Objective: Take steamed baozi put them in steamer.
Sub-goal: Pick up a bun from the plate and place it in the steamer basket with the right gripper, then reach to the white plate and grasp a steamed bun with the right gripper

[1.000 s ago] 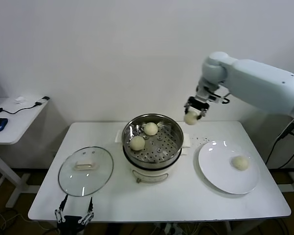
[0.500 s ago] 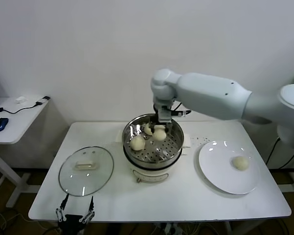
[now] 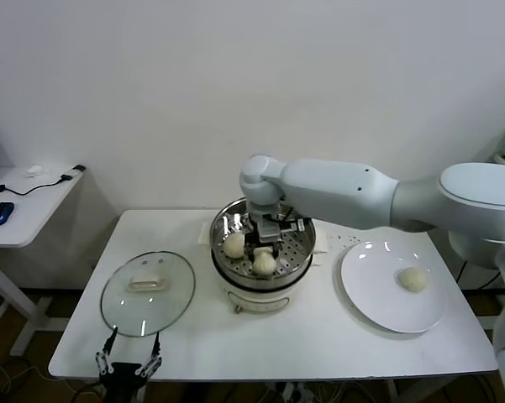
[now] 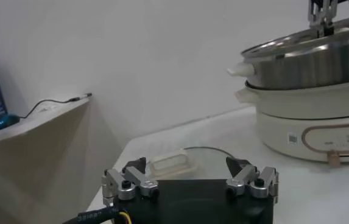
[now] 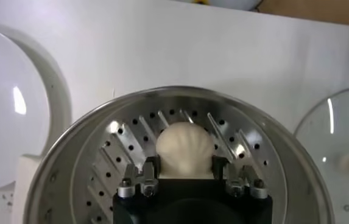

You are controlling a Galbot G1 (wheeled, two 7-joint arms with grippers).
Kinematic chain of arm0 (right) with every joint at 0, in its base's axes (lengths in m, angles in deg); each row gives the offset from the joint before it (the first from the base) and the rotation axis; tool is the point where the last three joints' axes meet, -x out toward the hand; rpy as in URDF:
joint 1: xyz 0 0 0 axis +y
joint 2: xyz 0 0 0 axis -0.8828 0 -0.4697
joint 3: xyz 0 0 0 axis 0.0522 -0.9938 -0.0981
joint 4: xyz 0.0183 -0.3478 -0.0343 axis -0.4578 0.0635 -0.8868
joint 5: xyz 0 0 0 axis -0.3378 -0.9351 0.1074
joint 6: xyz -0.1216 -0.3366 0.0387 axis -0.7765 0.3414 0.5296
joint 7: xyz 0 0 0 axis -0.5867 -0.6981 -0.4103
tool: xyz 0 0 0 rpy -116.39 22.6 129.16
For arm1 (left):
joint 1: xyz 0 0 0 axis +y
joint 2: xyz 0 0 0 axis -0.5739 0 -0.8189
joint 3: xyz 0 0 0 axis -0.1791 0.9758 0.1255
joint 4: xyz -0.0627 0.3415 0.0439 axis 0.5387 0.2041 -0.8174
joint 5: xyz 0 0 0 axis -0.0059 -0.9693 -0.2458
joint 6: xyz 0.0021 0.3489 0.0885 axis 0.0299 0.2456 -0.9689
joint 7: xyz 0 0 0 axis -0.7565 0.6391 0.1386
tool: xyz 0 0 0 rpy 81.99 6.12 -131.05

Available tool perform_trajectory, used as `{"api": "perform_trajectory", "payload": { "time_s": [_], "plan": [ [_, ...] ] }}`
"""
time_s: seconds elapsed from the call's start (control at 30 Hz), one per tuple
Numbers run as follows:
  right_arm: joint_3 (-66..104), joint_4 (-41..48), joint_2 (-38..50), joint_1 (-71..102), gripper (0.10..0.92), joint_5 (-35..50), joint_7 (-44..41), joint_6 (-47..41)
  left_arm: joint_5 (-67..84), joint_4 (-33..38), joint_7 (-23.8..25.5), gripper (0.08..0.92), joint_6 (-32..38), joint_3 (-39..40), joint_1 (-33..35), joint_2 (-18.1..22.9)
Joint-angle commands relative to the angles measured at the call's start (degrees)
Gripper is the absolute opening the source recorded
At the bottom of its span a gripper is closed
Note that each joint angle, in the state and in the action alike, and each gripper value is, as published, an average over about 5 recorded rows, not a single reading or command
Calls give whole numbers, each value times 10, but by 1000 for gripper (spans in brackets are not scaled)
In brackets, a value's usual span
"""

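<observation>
Head view first: my right gripper point(image 3: 264, 252) is down in the steamer point(image 3: 296, 264), fingers clamped on a baozi point(image 3: 264, 263), another bun point(image 3: 234, 244) beside it and one on the plate point(image 3: 370, 290). Left wrist view: left gripper point(image 4: 190, 180) parked low, fingers spread wide. Right wrist view: baozi point(image 5: 184, 148) pinched over the perforated tray point(image 5: 125, 152).

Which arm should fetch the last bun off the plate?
Right. Its pincer is over the steamer, next to the plate with the last baozi; the left pincer sits open at the table's near-left edge.
</observation>
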Motion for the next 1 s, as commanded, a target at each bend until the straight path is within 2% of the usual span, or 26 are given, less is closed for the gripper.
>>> {"api": "perform_trajectory", "payload": {
  "time_s": [0.03,0.13,0.4,0.57,0.67,0.73,0.83,0.93,1.0],
  "plan": [
    [-7,-2,-10,15,572,6,5,3,-1,-3,1,823,-3,0,-6,-1],
    [-9,4,-8,11,597,8,6,6,0,-2,1,823,-2,-2,-3,-2],
    [7,9,3,2,794,9,3,11,5,-3,1,823,3,-5,4,-1],
    [19,21,19,-29,822,32,8,8,7,-2,0,823,4,-5,5,-2],
    [12,52,41,-63,823,77,13,-18,8,1,1,823,4,-6,6,-4],
    [-18,78,61,-100,823,131,27,-64,9,5,1,823,3,-6,7,-5],
    [-98,107,97,-160,823,255,64,-180,11,9,1,823,4,-6,8,-7],
    [-118,119,154,-177,823,371,61,-341,13,11,1,823,5,-5,10,-8],
    [-105,123,197,-170,823,418,52,-439,15,13,1,823,6,-4,12,-8]
  ]
}}
